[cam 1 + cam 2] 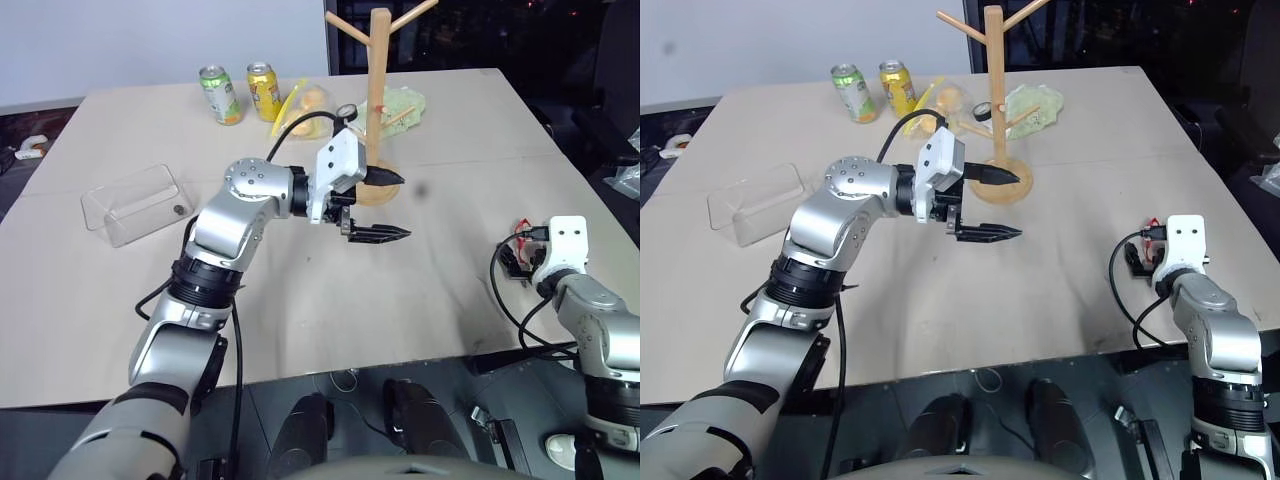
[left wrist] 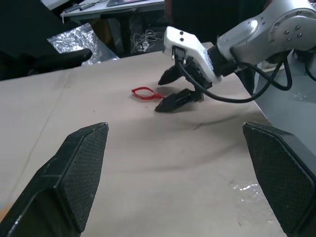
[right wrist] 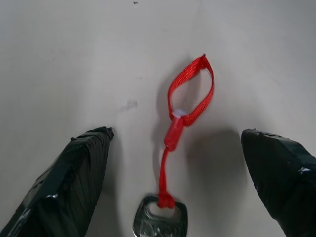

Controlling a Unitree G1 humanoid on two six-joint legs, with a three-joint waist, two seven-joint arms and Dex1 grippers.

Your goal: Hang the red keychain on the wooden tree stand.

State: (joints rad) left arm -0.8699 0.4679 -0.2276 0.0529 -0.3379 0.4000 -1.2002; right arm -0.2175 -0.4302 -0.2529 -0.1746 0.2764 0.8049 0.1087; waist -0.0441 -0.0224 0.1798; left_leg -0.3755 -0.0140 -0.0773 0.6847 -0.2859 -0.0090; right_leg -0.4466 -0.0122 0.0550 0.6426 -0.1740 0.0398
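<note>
The red keychain point(image 3: 191, 92), a thin red loop strap with a silver key point(image 3: 160, 223), lies flat on the table near its right edge. My right gripper point(image 3: 177, 148) hangs open just over it, one finger on each side of the strap, not touching it. In the left wrist view that same right gripper point(image 2: 158, 96) has its tips right next to the red keychain point(image 2: 143, 93). The wooden tree stand point(image 1: 378, 100) stands upright at the back middle on its round base point(image 1: 372, 193). My left gripper point(image 1: 404, 206) is open and empty in front of that base, pointing right.
Two soda cans point(image 1: 221, 95) point(image 1: 264, 90) stand at the back left. Yellow and green bags point(image 1: 405, 102) lie behind the stand. A clear plastic box point(image 1: 135, 203) sits at the left. A chair and clutter lie beyond the table's right edge point(image 1: 600, 200).
</note>
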